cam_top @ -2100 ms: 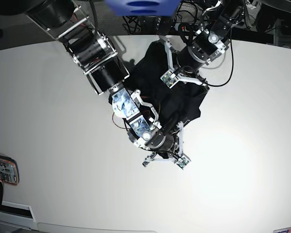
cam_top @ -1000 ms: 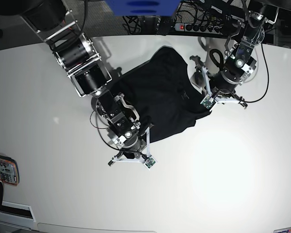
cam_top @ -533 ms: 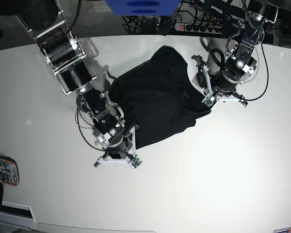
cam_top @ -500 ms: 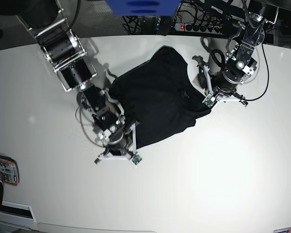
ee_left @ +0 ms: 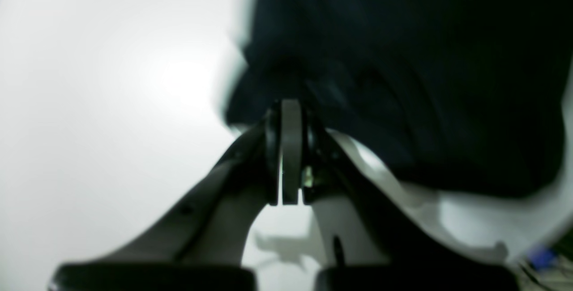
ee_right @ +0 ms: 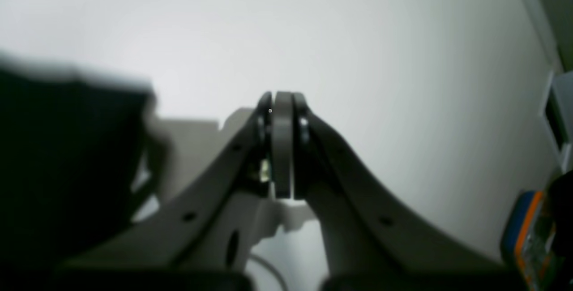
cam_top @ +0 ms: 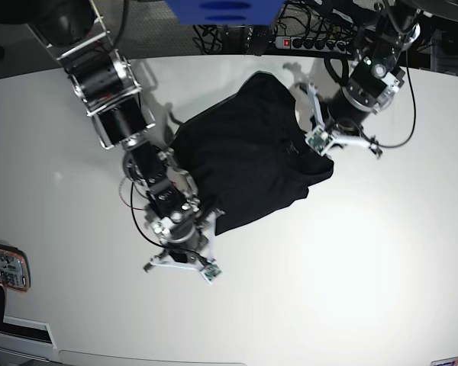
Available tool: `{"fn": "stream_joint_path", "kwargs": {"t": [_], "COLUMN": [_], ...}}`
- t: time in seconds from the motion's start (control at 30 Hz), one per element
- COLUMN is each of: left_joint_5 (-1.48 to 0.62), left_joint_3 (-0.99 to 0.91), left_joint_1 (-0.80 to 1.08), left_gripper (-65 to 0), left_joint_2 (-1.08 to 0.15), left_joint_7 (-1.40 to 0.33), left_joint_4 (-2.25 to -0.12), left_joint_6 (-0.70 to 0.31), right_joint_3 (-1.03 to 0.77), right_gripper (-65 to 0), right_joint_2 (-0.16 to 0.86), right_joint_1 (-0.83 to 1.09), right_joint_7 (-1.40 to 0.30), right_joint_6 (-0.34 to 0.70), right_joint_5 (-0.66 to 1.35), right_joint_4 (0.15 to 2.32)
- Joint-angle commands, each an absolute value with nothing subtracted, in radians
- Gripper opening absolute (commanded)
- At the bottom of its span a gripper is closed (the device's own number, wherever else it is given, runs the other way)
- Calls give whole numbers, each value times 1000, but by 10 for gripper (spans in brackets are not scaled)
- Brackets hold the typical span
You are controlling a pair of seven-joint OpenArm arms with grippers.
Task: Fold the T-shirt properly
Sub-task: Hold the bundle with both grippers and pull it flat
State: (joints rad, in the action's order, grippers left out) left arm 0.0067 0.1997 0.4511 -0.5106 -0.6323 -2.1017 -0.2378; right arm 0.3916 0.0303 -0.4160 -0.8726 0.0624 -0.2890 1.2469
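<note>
**A:** Where is the T-shirt?

**B:** It lies on the white worktop, towards the far middle in the base view. It is black, partly bunched, with creases across it, and spreads from the far edge down towards the centre.

**A:** And the two arms?

**B:** One stands at each side of the cloth. The right pincer is at the shirt's near corner, on the left of the base view. Its wrist camera shows the jaws pressed together with bare worktop beyond the tips and the dark cloth off to one side, so it is closed on nothing.

**A:** The left one?

**B:** The left pincer is at the shirt's other edge, on the right of the base view. Its jaws are also closed. The tips reach right to the cloth's edge in the wrist view, but that picture is blurred, and I cannot tell whether fabric is pinched between them.

**A:** Anything else on the worktop?

**B:** A small orange-edged device lies at the left edge, well apart from the shirt.
</note>
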Motion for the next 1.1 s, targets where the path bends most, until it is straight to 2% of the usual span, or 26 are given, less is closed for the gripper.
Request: {"fn": "stream_joint_path", "kwargs": {"t": [0.0, 0.27, 0.43, 0.6, 0.83, 0.93, 1.07], "left_joint_5": [7, 8, 10, 10, 4, 7, 7], "left_joint_3": [245, 455, 450, 447, 315, 305, 303], "left_joint_1": [456, 390, 387, 366, 309, 285, 226], "left_gripper": [-650, -650, -650, -650, -650, -650, -650], "left_joint_2": [-499, -492, -463, -466, -464, -466, -466], "left_joint_7": [-601, -607, -604, -599, -599, -599, -599], "left_joint_4": [-2121, -2048, -1983, -1886, -1821, -1794, -1759], "left_joint_6": [-239, -237, -237, -237, -237, -237, -237], "right_joint_3": [395, 400, 400, 401, 401, 401, 401], "right_gripper": [-650, -650, -650, -650, -650, -650, -650], "right_joint_2": [-2, -101, -114, -116, -108, -65, -62], "right_joint_1": [-440, -440, -440, -433, -433, -389, -332], "right_joint_7": [-849, -840, -771, -759, -765, -766, -766], "right_joint_6": [71, 73, 73, 73, 73, 73, 73], "right_joint_5": [-278, -280, -280, -280, -280, -280, -280], "right_joint_4": [1268, 1204, 1096, 1082, 1147, 1156, 1205]}}
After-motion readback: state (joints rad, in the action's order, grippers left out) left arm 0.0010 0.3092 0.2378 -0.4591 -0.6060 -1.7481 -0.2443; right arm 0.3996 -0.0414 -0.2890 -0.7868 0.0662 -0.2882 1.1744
